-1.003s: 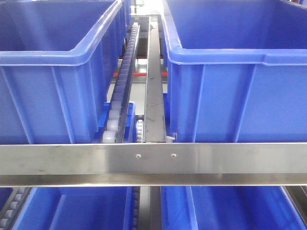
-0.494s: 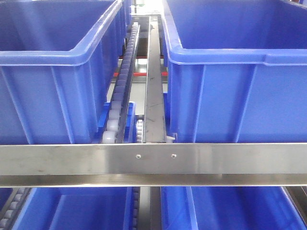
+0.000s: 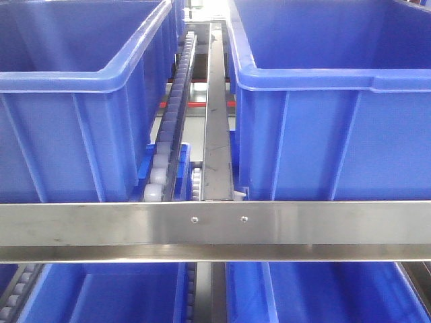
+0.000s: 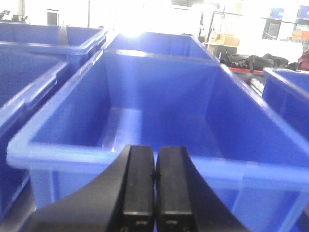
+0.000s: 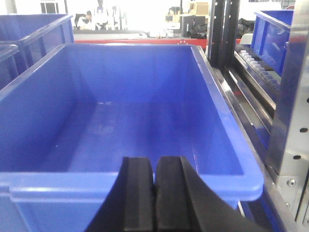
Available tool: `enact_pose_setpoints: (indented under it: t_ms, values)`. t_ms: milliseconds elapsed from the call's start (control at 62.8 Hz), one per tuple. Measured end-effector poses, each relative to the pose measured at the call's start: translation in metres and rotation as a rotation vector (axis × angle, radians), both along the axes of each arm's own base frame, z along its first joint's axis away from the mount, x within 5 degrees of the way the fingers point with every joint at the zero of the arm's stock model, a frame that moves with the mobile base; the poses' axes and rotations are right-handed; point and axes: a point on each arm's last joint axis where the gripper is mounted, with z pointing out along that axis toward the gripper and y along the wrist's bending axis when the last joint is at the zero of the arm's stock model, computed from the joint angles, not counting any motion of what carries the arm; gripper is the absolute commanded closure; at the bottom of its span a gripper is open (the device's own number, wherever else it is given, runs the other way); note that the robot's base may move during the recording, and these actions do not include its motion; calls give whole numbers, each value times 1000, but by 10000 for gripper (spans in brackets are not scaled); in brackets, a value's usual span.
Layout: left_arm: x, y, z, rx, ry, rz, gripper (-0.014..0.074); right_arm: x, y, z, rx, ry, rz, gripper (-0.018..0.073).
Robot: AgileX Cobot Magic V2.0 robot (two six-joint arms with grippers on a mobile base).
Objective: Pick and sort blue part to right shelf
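While the front view is filled by the right shelf (image 3: 215, 225), its steel front bar runs flat across the picture with two small screws at its middle. Four blue bins can be counted there: on the upper tier a left bin (image 3: 74, 101) at 10 o'clock and a right bin (image 3: 337, 101) at 2 o'clock, and under the bar the tops of two lower bins, one (image 3: 108, 293) at 7 o'clock and one (image 3: 330, 293) at 5 o'clock. Between the two upper bins run one white roller track (image 3: 168, 134) and one steel rail (image 3: 217, 121), side by side, from 6 towards 12 o'clock.

The blue part shows in none of the three views, so its place relative to either tool cannot be told.

In the left wrist view the left tool (image 4: 154, 179) sits at 6 o'clock, its two black fingers pressed together with nothing between them. Ahead of it, towards 12 o'clock, lies one long open bin (image 4: 159, 159), bare inside; parts of further bins show at 9, 11 and 3 o'clock.

In the right wrist view the right tool (image 5: 154, 188) also sits at 6 o'clock, fingers pressed together on nothing. One open bin (image 5: 241, 179) lies ahead, bare inside, with steel rack posts (image 5: 289, 121) at 3 o'clock.

Against the front view half a second and a second ago, nothing on the shelf has shifted.
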Motion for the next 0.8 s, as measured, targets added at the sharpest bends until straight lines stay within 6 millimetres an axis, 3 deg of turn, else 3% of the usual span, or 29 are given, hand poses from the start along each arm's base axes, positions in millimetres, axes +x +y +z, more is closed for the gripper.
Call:
enact_pose_setpoints:
  t_ms: [382, 796]
  values:
    - [-6, 0, -29, 2, 37, 2, 462, -24, 0, -41, 3, -36, -2, 503]
    - [-6, 0, -29, -1, 42, 2, 462, -27, 0, -43, 4, -37, -2, 503]
